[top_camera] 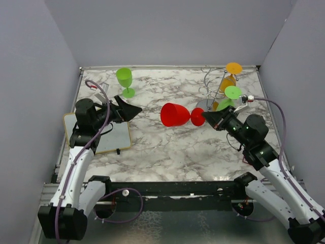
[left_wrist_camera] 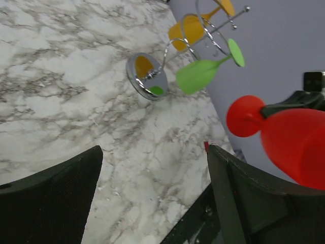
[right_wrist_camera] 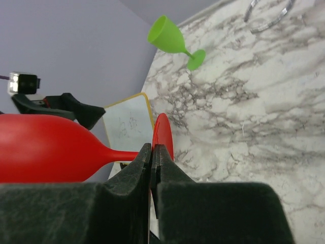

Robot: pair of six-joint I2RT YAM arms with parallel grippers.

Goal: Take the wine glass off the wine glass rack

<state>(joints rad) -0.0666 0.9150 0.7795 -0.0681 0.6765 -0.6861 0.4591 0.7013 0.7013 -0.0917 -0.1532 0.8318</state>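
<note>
The right end effector (right_wrist_camera: 152, 152) is clamped on the foot of the red wine glass (top_camera: 175, 114), holding it sideways above the marble surface (top_camera: 167, 147) — off the wine glass rack (top_camera: 212, 81), where an orange glass (top_camera: 229, 80) and a green glass (top_camera: 229, 95) hang. The left end effector (left_wrist_camera: 155, 162) has its jaws wide apart.

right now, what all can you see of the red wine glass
The red wine glass looks like glossy red plastic: a wide bowl, a short thin stem and a flat round foot. It is held level above the marble table, mouth pointing left, foot right. The right claw is shut on the edge of its foot; nothing else touches it. It is apart from the wine glass rack.
</note>
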